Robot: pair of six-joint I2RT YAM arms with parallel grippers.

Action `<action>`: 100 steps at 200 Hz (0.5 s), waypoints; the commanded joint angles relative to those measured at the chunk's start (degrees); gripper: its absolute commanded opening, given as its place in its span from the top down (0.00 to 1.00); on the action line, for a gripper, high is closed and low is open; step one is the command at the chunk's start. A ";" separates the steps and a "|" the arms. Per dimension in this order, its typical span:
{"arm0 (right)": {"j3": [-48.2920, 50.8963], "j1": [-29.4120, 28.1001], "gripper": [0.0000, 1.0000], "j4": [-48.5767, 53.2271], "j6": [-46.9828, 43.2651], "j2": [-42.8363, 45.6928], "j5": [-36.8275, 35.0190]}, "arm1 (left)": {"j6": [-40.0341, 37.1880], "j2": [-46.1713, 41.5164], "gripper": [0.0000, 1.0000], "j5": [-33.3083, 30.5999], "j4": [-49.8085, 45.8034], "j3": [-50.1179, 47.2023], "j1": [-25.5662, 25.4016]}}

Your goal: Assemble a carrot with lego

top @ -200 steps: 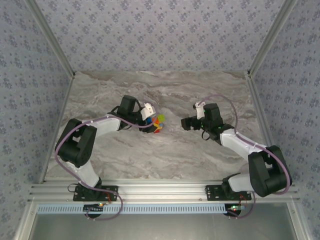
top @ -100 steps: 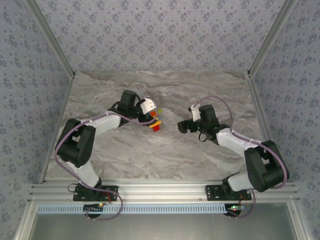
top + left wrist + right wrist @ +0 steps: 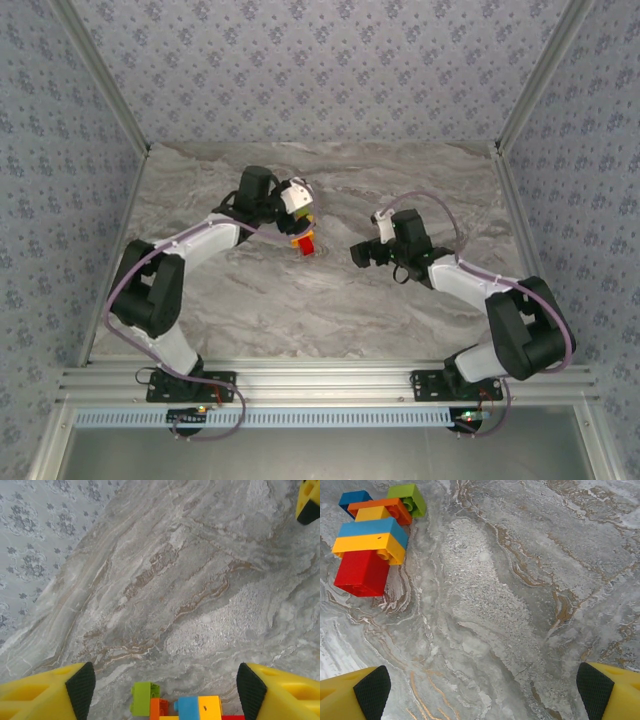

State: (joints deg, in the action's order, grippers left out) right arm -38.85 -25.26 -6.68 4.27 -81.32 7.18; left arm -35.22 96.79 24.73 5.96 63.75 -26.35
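- Since a second ago, our left gripper [image 3: 300, 222] has swung toward the back of the grey marble-patterned table [image 3: 330, 310], and our right gripper [image 3: 361, 253] has edged nearer the bricks.
- One small elongated carrot [image 3: 372, 535] of joined plastic bricks lies mid-table; we count one red, one green, one orange, two blue, two yellow.
- Left jaws stand apart well above it, gaps showing.
- Right jaws gape wide, empty, near its red end.

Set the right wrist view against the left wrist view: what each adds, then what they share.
Right wrist: the carrot laid out end to end, its red brick in full. Left wrist: the patterned wall and a yellow black-tipped piece in the top right corner. Shared: the marble table, the carrot's green brick, and each arm's own yellow fingers spread open.
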 commanded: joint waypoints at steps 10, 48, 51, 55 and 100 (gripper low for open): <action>-0.09 -1.15 0.00 -1.46 0.31 3.91 -11.21 | 10.44 -6.95 0.04 -1.88 10.31 -6.99 2.57; 4.14 2.05 0.00 -4.50 0.81 10.50 -33.15 | 18.35 -16.79 0.03 -30.49 22.75 -23.04 4.31; 4.53 2.65 0.00 -4.97 0.93 10.62 -34.82 | 18.69 -17.45 0.03 -32.13 23.11 -24.13 4.51; 5.17 3.64 0.00 -5.69 1.04 10.73 -37.54 | 18.84 -18.38 0.03 -34.54 23.55 -25.67 4.71; 12.68 18.52 0.00 -16.28 5.58 13.03 -36.07 | 21.33 -25.69 0.03 -40.49 32.53 -41.05 10.88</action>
State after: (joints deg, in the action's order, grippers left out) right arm -31.57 -11.11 -13.63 8.23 -70.32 -26.00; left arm -18.09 73.30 -9.23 29.82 27.51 -19.27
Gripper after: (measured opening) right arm 0.999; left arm 0.974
